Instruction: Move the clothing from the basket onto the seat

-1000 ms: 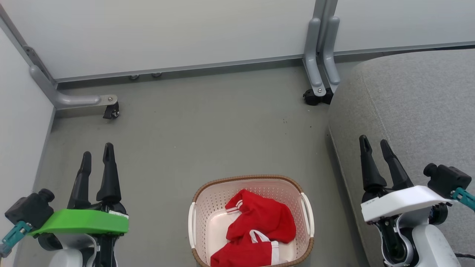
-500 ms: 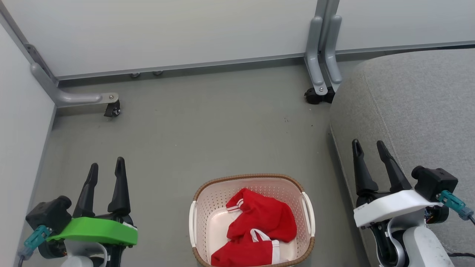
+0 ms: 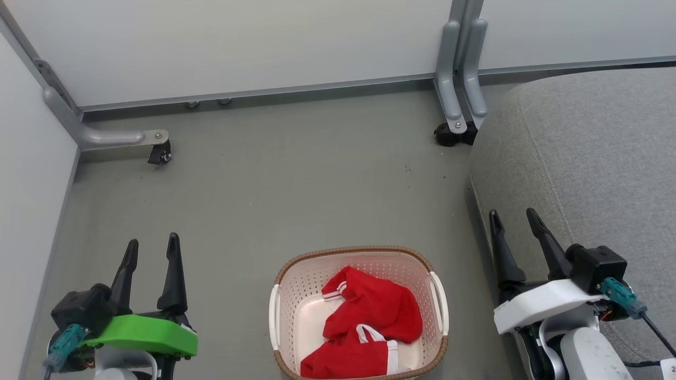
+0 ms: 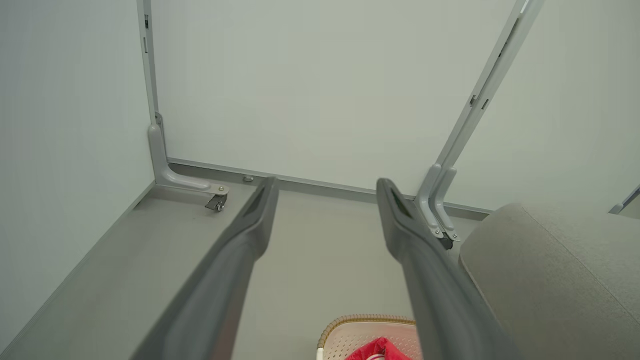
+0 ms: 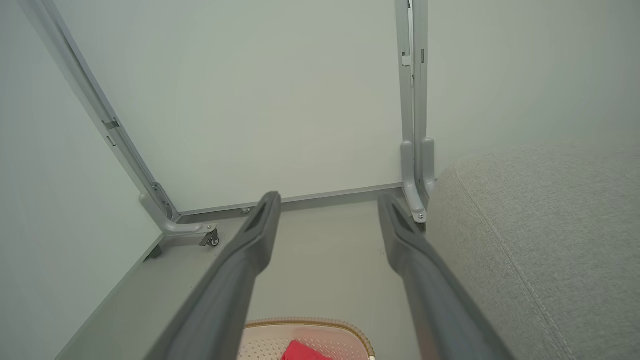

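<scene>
The red clothing (image 3: pixel 364 327) with white trim lies crumpled in the cream basket (image 3: pixel 296 285) on the floor, bottom centre of the head view. The grey seat (image 3: pixel 591 169) fills the right side. My left gripper (image 3: pixel 152 244) hangs open to the left of the basket, nothing between its fingers. My right gripper (image 3: pixel 513 217) stands open to the right of the basket, over the seat's front edge. The left wrist view shows the basket (image 4: pixel 350 335), a bit of clothing (image 4: pixel 377 350) and the seat (image 4: pixel 550 280). The right wrist view shows the basket (image 5: pixel 310 330), clothing (image 5: pixel 302 351) and seat (image 5: pixel 540 240).
Pale partition panels close off the back and left. Their grey feet with castors (image 3: pixel 158 153) (image 3: pixel 449 134) rest on the grey floor (image 3: pixel 296 184). A cable (image 3: pixel 647 324) runs from my right wrist.
Both grippers have drawn back toward the bottom of the head view and slightly inward, still open. The clothing and basket have stayed put.
</scene>
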Controlling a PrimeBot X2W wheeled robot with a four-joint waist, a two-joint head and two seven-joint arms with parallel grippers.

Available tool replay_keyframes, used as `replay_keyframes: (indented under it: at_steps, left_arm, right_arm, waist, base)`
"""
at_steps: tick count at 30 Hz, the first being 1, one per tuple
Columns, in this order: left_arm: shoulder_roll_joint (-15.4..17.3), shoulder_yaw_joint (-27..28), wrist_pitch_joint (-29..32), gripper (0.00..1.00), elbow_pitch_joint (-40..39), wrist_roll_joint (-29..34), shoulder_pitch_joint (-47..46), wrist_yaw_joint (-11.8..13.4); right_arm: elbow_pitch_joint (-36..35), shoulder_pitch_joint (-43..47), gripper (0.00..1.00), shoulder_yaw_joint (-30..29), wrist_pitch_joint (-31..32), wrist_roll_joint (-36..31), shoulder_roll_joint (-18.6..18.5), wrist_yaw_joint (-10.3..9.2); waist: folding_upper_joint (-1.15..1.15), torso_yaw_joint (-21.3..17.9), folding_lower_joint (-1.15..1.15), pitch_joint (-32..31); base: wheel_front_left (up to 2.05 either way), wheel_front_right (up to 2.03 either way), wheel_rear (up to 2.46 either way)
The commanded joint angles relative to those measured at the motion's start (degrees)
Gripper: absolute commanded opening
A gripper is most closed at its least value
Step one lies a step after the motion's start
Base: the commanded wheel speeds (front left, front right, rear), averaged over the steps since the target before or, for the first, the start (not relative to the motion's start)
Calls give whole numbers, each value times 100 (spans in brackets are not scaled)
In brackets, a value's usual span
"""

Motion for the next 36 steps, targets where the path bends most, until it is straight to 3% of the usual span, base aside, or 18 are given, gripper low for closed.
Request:
replay_keyframes:
  at_steps: [1,23,36]
  left_arm:
    - [12,-17,-49,100,-4,178,-41,-23]
    - [-23,14,-299,100,246,1117,-43,-29]
    - [-44,53,-415,100,288,1484,-28,-28]
  right_arm:
    - [6,-109,100,17,-58,-153,-10,1]
    - [290,-114,100,51,-306,-935,8,1]
    - [325,-72,100,134,-422,-1016,7,1]
  waist:
    - [0,2,0,0]
    - [0,25,0,71]
    - [0,59,0,94]
  base:
    - [0,0,0]
    - [0,0,0]
    - [0,0,0]
